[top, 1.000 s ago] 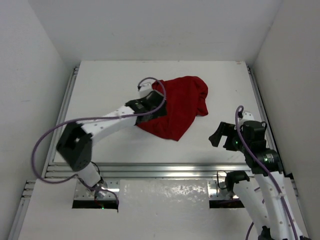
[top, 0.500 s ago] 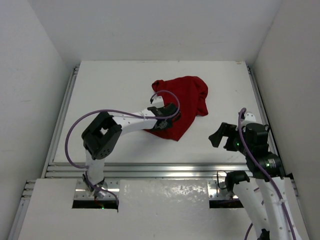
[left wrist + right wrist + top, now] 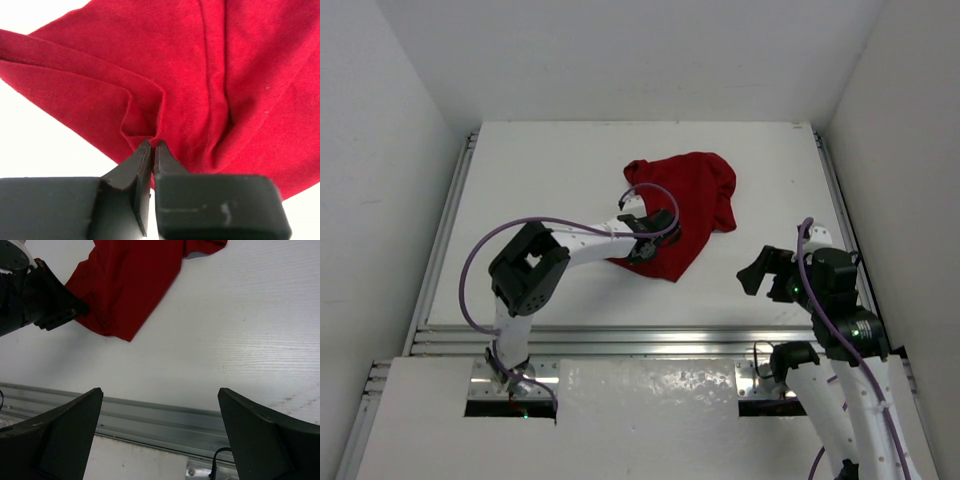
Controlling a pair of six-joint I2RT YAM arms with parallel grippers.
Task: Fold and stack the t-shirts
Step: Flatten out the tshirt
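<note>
The dark red t-shirt point(image 3: 692, 200) lay crumpled in a loose heap on the white table point(image 3: 530, 180), a little past the middle and toward the right side, with one pointed corner aimed at the near edge. Folds and a stitched hem ran across it, and it was neither spread flat nor folded.

The left gripper point(image 3: 642, 243) was down at the near left edge of the cloth. In the left wrist view its two black jaws were pressed together, and a small pucker of red fabric was caught at their tips – a pinch on the shirt's edge, with creases running away from it. A purple cable point(image 3: 470, 270) looped out from the left arm over the table.

The right gripper point(image 3: 756, 270) hung well apart from the shirt, off to the right over bare table. Its jaws were spread wide with nothing between them – only the white surface and the aluminium rail point(image 3: 620, 340) along the near edge showed in the gap, the shirt's corner far up in that wrist view
</note>
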